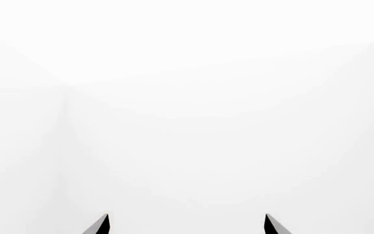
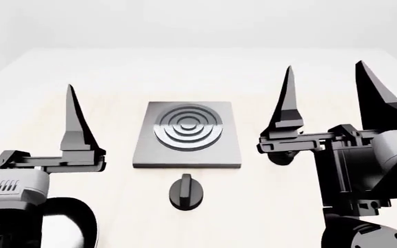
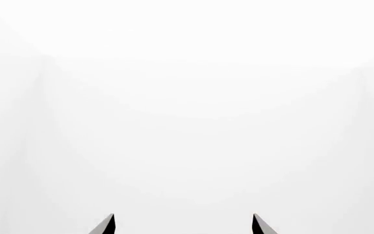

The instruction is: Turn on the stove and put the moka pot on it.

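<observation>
- Left wrist view: only the two dark fingertips of the left gripper (image 1: 187,225) show at the frame edge, set wide apart, nothing between them. Everything else is blank white; no task items visible here.
- Head view: stove (image 2: 188,135) lies flat on the pale table (image 2: 116,77), centred between the two arms, burner rings facing up and bare. Its knob (image 2: 186,191) sits on the table just in front of the slab's near edge, apart from it.
- Head view: left gripper (image 2: 26,111) and right gripper (image 2: 330,93) both point up, fingers spread wide, holding nothing, raised either side of the stove.
- Head view: a dark object sits partly hidden behind the right gripper's inner finger; can't tell what it is. Moka pot not identifiable.
- Right wrist view: two dark fingertips of the right gripper (image 3: 183,225), wide apart, empty, against blank white.
</observation>
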You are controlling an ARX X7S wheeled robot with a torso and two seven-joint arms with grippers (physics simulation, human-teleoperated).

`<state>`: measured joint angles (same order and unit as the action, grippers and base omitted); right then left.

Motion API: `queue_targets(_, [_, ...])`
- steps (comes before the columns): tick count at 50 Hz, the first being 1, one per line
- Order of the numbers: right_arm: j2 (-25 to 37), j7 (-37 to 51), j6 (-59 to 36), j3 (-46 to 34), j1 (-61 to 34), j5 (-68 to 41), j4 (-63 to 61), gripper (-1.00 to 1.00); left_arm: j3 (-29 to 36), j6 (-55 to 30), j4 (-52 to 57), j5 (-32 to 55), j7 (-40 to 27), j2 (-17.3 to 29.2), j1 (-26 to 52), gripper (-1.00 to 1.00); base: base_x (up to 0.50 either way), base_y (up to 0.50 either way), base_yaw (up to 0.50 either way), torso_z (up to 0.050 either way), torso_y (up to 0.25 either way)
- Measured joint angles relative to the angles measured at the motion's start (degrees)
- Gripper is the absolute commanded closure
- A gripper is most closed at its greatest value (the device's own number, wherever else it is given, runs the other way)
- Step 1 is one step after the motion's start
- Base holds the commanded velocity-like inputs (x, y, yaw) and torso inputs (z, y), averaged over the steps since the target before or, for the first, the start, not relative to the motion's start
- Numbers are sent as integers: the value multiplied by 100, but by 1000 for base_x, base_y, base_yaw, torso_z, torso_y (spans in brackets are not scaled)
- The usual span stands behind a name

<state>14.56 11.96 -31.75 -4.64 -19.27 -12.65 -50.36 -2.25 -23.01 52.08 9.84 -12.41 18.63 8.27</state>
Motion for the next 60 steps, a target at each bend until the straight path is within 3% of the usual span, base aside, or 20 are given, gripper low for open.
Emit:
queue_targets(30, [106,77,242,-68,100,-42,46,-100,218,-88,-233,75,-17,72,108,-100,112,0,0,0,0])
queue_targets(60, [203,222,93,-151,-23,-149,-106,-100,990,-1042,-2404,923,872,84,407,-100,0,0,0,0,0])
